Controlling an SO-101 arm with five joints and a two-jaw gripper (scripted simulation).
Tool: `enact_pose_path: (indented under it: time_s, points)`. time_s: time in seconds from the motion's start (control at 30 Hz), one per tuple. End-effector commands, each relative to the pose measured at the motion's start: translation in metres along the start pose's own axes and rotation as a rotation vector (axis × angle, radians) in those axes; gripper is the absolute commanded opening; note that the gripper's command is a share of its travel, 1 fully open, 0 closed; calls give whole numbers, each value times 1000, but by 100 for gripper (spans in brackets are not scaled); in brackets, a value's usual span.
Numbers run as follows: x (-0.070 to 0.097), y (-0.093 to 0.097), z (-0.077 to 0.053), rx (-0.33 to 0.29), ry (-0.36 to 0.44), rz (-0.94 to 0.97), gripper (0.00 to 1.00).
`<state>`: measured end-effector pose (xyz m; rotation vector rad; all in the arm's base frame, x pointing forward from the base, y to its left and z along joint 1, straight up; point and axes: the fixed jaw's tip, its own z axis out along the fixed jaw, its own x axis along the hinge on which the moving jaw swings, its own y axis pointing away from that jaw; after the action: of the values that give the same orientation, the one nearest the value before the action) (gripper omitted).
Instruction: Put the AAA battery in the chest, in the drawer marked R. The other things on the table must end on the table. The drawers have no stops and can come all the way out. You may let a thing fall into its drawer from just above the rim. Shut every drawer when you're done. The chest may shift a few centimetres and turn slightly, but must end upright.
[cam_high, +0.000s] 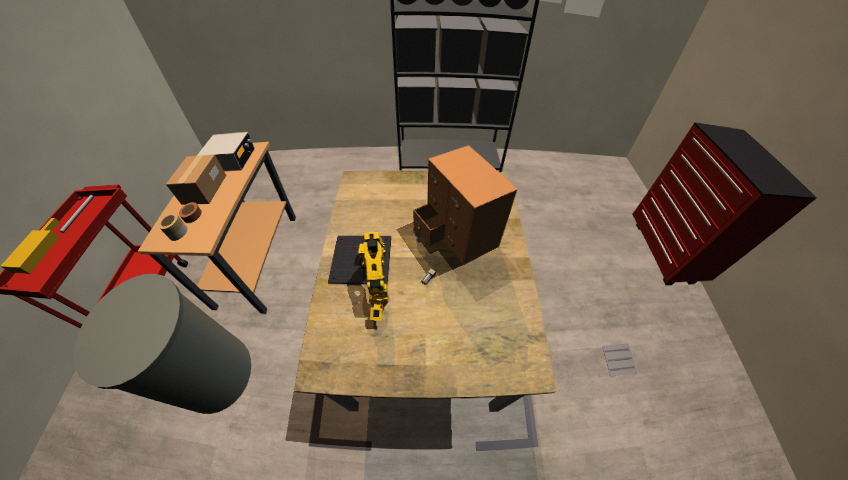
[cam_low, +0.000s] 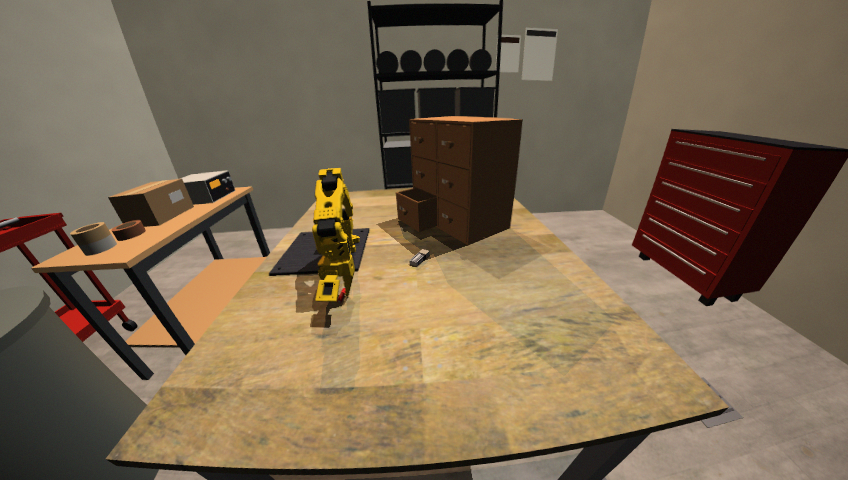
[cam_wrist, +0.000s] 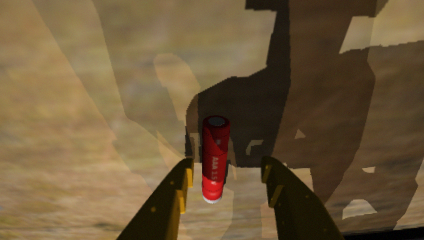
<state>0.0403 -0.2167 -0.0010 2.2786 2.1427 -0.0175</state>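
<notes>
The AAA battery (cam_wrist: 216, 157) is red with a grey end cap and lies on the table. In the wrist view it sits between my two yellow jaws, closer to the left one and with a clear gap to the right one. My gripper (cam_wrist: 227, 162) is open partway, low over the table and pointing down (cam_high: 373, 316) (cam_low: 327, 297). The brown chest (cam_high: 470, 202) (cam_low: 464, 175) stands upright at the back right of the table. Its bottom left drawer (cam_high: 429, 226) (cam_low: 415, 208) is pulled out. I cannot read the drawer marks.
A small grey object (cam_high: 428, 276) (cam_low: 418, 256) lies on the table between my arm and the chest. My base stands on a black mat (cam_high: 351, 259). A side table with boxes and tape rolls (cam_high: 202, 196) stands to the left.
</notes>
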Motion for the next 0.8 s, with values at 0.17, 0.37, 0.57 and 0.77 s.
enact_pose_path:
  time_s: [0.17,0.37,0.57,0.77]
  points:
    - [5,-1,5,2,17,8,19]
    - [5,-1,5,2,17,8,19]
    - [5,-1,5,2,17,8,16]
    - [5,-1,5,2,17,8,14]
